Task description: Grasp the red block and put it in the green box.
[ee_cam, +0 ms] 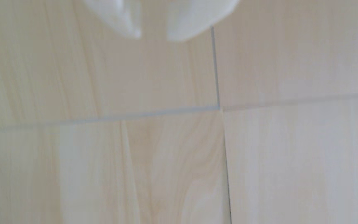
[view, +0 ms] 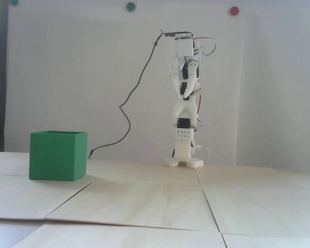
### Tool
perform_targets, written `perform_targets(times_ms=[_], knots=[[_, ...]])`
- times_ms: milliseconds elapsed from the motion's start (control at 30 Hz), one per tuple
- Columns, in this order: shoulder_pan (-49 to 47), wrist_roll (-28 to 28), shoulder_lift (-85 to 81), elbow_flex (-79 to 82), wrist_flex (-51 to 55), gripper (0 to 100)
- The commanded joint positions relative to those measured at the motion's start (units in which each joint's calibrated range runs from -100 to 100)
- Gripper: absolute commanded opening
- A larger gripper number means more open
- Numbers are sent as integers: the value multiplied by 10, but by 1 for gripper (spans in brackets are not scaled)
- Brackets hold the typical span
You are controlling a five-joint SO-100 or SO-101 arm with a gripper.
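The green box stands on the pale wooden table at the left of the fixed view, and its inside is hidden from this low angle. The red block shows in neither view. The white arm is folded upright over its base at the back centre, well to the right of the box. My gripper points down, high above the table. In the wrist view my gripper shows two blurred white fingertips with a narrow gap between them and only bare boards below.
A black cable hangs from the wrist down to the table beside the box. Board seams cross the tabletop, and one board edge lies slightly raised at front left. Round green and red dots sit on the wall.
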Motion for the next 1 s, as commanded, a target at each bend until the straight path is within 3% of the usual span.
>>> perform_targets(times_ms=[0,233,500,667,900,967], knots=[[-7,28,-250,390,-234,2],[-2,39,-487,672,-339,2],[-2,48,-508,772,-341,2],[-2,46,-508,794,-266,3],[-6,46,-505,794,-14,3],[-2,46,-506,794,-19,3]])
